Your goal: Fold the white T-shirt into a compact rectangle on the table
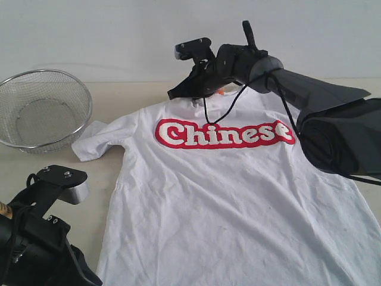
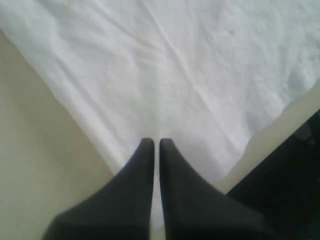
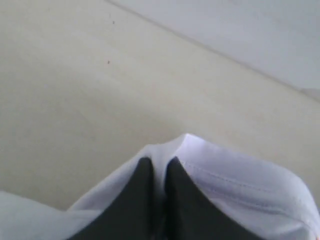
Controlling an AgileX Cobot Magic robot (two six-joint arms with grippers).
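The white T-shirt (image 1: 226,196) lies face up on the table (image 1: 128,95), its red-outlined "Chinese" lettering (image 1: 223,133) showing and a small orange tag (image 1: 221,92) at the neck. My right gripper (image 1: 174,93) reaches across to the shirt's far edge by the collar. In the right wrist view the right gripper (image 3: 159,162) is shut on a pinch of the white T-shirt (image 3: 240,175), which tents up around the fingertips. My left gripper (image 2: 156,142) is shut above the white T-shirt (image 2: 190,70) near its edge, where the cloth lies flat; no fabric is visibly held.
A round wire-mesh basket (image 1: 43,110) stands at the back left, close to the shirt's left sleeve (image 1: 95,142). The left arm (image 1: 36,238) fills the near left corner. A pale wall (image 1: 119,30) rises behind the table's far edge.
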